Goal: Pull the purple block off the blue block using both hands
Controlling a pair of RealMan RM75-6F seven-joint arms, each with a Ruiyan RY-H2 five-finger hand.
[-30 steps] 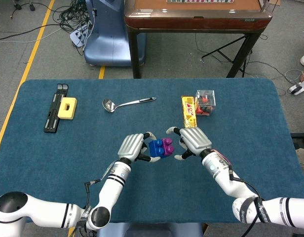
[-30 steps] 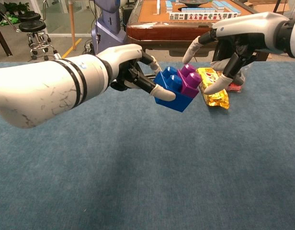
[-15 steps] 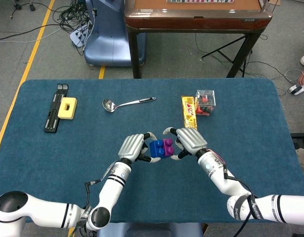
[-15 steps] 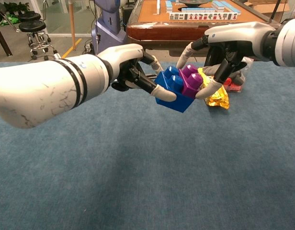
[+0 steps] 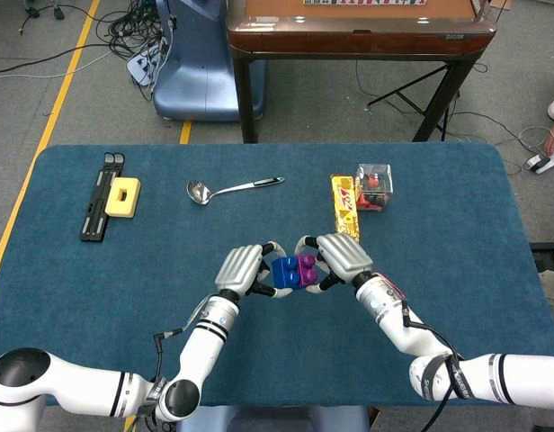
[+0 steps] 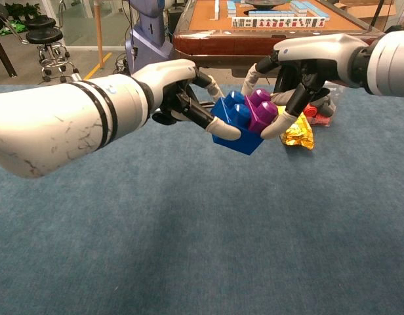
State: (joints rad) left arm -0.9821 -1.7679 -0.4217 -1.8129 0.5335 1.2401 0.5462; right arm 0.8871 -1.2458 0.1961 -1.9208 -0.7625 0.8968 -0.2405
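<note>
Over the blue cloth-covered table point(image 5: 457, 234), lifted clear of its surface near the middle, the left hand point(image 6: 179, 92) holds the blue block point(image 6: 233, 125) with fingers wrapped around its left side, and the purple block point(image 6: 260, 111) is seated on the blue one's upper right. The right hand point(image 6: 300, 69) comes in from the opposite side, fingertips touching the purple block, though a firm grip cannot be confirmed. The pull therefore looks to run rightward, away from the left hand.
</note>
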